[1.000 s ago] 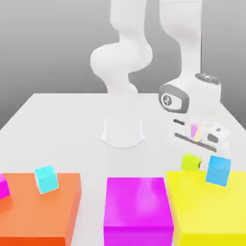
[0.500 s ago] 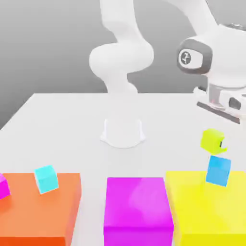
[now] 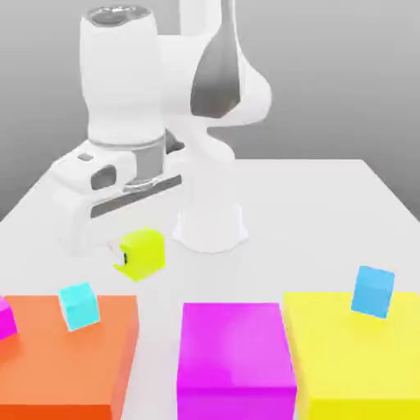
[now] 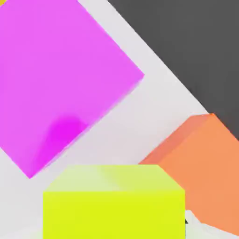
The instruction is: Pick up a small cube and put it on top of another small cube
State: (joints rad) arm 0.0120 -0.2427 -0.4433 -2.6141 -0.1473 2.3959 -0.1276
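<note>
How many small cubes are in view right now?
4: glossy lime cube held in the jaws; cyan cube and magenta cube on the orange block; blue cube on the yellow block. Others may be hidden.

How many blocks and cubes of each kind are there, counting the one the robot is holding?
Small cubes: 4 (lime, cyan, blue, magenta)
Big blocks: 3 (orange, magenta, yellow)
Total: 7
</note>
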